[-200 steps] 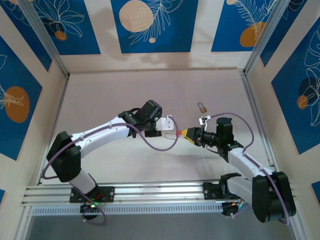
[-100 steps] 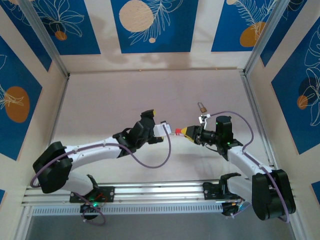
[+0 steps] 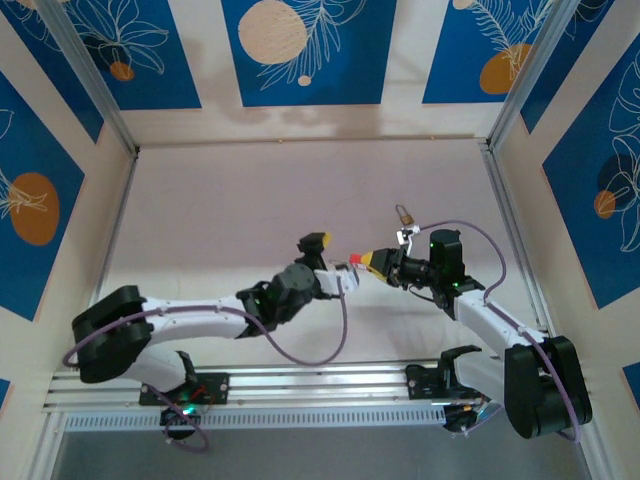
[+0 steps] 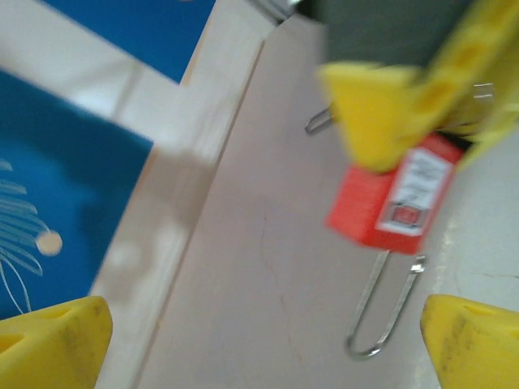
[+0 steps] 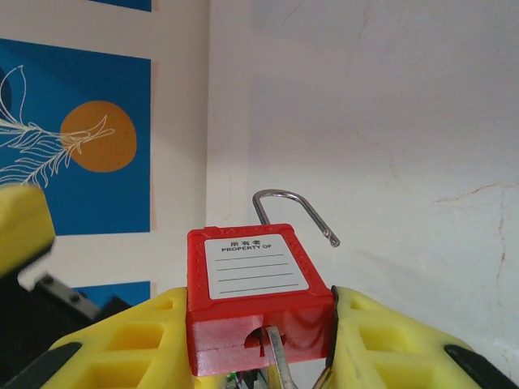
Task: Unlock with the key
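— Where were your hands at that moment?

— Both were out over the middle of the counter, almost tip to tip. My right hand was clenched on the red padlock. Its yellow fingers pressed the body from both sides, and the white label faced my wrist.

— And the key?

— The key was a thin silver sliver standing out of the padlock's near face, low between my right fingers. I couldn't tell how deep it sat.

— Was the lock open?

— The shackle arched up past the body with one end hanging free in the air.

— What about the left?

— My left hand was released, with its yellow tips spread wide and nothing between them. It faced the padlock from the other side, just short of it.

— Anything farther out?

— Beyond my right hand, the brass padlock lay on the counter, apart from both hands. Behind it rose the back wall with its blue panels.
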Available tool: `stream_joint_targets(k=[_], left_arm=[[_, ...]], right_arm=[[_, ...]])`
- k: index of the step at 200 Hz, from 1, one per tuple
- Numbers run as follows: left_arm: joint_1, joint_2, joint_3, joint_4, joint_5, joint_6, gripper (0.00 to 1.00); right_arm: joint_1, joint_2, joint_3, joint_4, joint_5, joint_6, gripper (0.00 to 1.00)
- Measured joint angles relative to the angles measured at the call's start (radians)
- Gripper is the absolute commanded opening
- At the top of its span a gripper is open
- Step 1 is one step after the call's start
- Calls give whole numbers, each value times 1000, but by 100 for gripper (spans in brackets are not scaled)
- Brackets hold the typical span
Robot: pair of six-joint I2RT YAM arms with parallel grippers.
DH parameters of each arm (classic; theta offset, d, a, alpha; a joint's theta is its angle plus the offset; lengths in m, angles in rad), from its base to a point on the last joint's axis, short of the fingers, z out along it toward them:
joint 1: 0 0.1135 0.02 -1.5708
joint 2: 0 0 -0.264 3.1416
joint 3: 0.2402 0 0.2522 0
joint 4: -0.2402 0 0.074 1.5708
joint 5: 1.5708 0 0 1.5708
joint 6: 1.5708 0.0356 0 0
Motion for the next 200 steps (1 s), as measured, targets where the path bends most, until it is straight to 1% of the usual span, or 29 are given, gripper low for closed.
stream_joint_targets(k=[16,30,41,59,86,97,115,134,161,200], left_arm=[[-44,70,-12,89,-26,82,89],[-61,119,-16,155,-46,143,86],[-66,151,-16,203,-61,183,85],[-67,200,-15,282,-84,245,78],[-68,279,2,397,-119,333,76],[-69,316,10,457,-132,369,73],[-69,379,22,549,-151,430,72],[-71,412,25,589,-161,463,71],[-72,420,31,620,-170,482,68],[-72,452,52,673,-177,523,59]], right_arm=[[0,0,5,3,13,11,31],[1,0,8,5,19,21,31],[2,0,8,6,22,27,31],[6,0,8,8,27,37,30],[9,-2,8,9,29,48,31],[10,-4,8,9,31,50,31],[13,-17,8,8,34,53,30],[14,-31,8,9,35,53,31],[14,-34,8,8,35,57,31],[20,-34,8,8,34,61,31]])
